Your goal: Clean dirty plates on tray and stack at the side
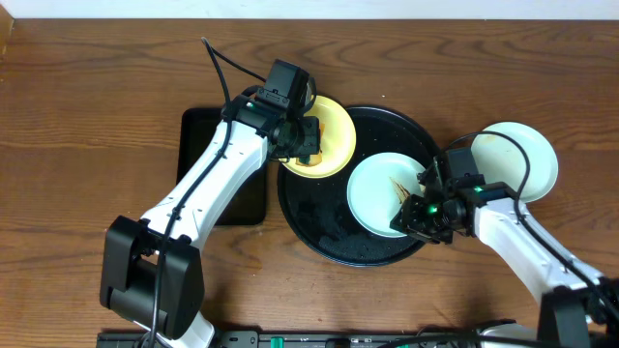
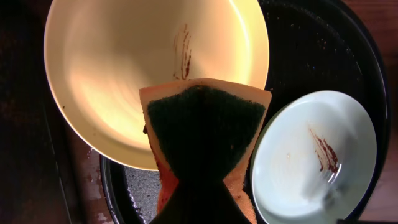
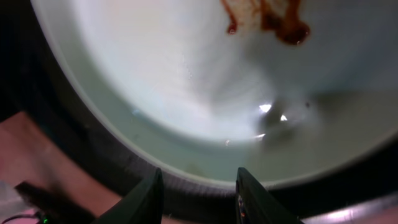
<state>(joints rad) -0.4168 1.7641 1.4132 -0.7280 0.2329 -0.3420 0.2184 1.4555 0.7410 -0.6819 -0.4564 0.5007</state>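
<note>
You have three round plastic plates on show. The pale yellow plate (image 1: pixel 334 121), brown-smeared in its bowl, overlaps the left rim of the glossy black tray (image 1: pixel 329 227). One mint plate (image 1: pixel 382 193), also smeared, lies inside the tray. The second mint plate (image 1: pixel 522 159) sits on the wooden table (image 1: pixel 97 97) to the tray's right. Your left gripper (image 1: pixel 308 145) is clamped on a green-faced orange sponge (image 2: pixel 205 130) over the yellow plate. Your right gripper (image 3: pixel 199 196) has its jaws apart at the trayed plate's rim.
</note>
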